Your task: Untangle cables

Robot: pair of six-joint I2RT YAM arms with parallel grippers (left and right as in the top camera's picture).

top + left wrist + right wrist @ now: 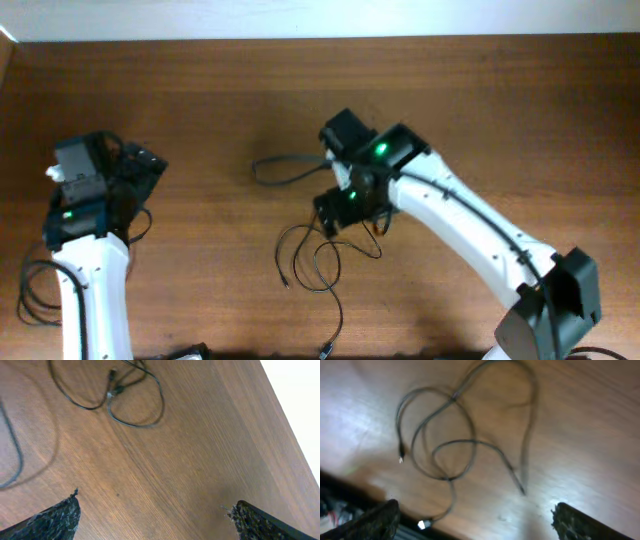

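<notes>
Thin black cables lie on the wooden table. One cable (285, 172) forms a flat loop left of the right arm's wrist. A looser tangle (310, 262) lies below it, one end trailing to the table's front edge (326, 349). My right gripper (340, 208) hovers open above this tangle. In the right wrist view the overlapping loops (451, 435) spread out below the open gripper (475, 512), with a silvery plug (422, 524) near its left finger and nothing between the fingers. My left gripper (140, 172) stands open at the far left. Its own view shows cable loops (135, 407) far beyond its gripper (155, 512).
Thicker black cords (35, 295) coil beside the left arm's base. The table's back edge meets a white wall (320, 18). Bare wood (190, 460) lies under the left gripper. A dark strip (350, 497) past the table's front edge shows in the right wrist view.
</notes>
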